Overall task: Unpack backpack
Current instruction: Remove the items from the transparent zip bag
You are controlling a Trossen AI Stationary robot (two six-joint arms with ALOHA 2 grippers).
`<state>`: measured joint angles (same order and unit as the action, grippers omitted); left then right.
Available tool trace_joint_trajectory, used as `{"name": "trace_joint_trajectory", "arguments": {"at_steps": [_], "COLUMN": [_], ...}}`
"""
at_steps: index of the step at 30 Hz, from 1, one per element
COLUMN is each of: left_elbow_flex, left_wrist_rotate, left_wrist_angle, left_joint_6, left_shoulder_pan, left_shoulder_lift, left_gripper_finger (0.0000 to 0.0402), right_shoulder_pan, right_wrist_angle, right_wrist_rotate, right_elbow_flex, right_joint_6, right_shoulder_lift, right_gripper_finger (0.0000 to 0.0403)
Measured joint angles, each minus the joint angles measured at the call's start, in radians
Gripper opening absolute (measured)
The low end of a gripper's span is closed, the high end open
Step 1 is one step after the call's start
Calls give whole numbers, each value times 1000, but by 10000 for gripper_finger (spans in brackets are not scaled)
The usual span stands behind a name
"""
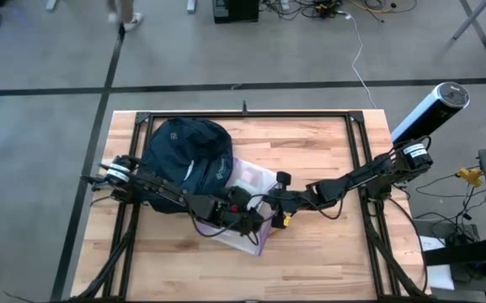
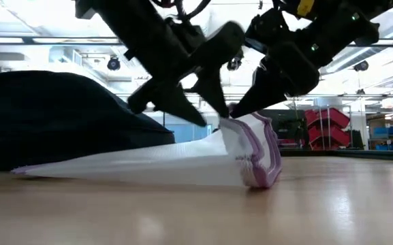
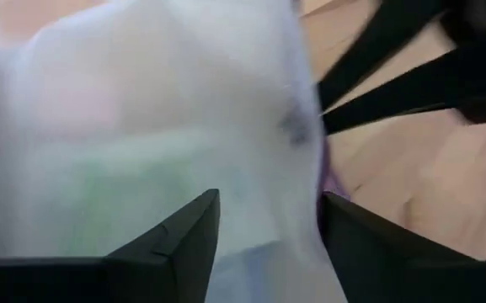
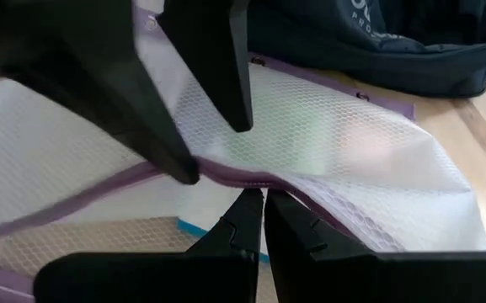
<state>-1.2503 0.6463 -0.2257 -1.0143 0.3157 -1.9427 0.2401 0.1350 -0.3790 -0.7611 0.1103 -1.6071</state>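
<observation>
The clear mesh pouch (image 2: 182,163) with its purple edge lies nearest the low camera, flat on the wooden table (image 1: 310,252) at one end and lifted at the other, where both grippers meet it.

The left gripper (image 2: 199,112) hangs over that raised purple edge with its fingers parted. In its own wrist view the two dark fingers (image 3: 184,244) stand apart with pouch fabric showing between them, but neither visibly presses on it, so I cannot say it has a hold.

The right gripper (image 4: 264,215) has its fingers drawn fully together, and in its wrist view the tips sit right at the purple seam. It seems to pinch the pouch's edge and hold it up, though the fabric between the tips is hidden.

Further out, both arms reach in toward the middle of the table, the left from the left side across the front of the backpack (image 1: 188,156), the right from the right side.

The backpack, dark navy and rounded, lies on the table's left half towards the far edge, touching or overlapping the pouch's far corner. From the grippers it lies back and to the left, its long axis running roughly from far to near. The left arm is much the nearer, passing just beside it. My judgement is that any further reach into the backpack falls to the left gripper.
</observation>
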Motion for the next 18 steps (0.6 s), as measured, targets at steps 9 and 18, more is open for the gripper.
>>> {"name": "trace_joint_trajectory", "arguments": {"at_steps": [9, 18], "left_elbow_flex": [1, 2], "left_wrist_rotate": [-77, -153], "left_wrist_angle": [97, 47], "left_joint_6": [58, -112], "left_shoulder_pan": [2, 79], "left_shoulder_lift": [0, 3], "left_gripper_finger": [161, 157], "right_shoulder_pan": [4, 2], "right_wrist_angle": [101, 117], "right_wrist_rotate": [125, 143], "right_elbow_flex": [-11, -79], "right_joint_6": [0, -89], "right_shoulder_lift": [-98, -114], "right_gripper_finger": [0, 0]}}
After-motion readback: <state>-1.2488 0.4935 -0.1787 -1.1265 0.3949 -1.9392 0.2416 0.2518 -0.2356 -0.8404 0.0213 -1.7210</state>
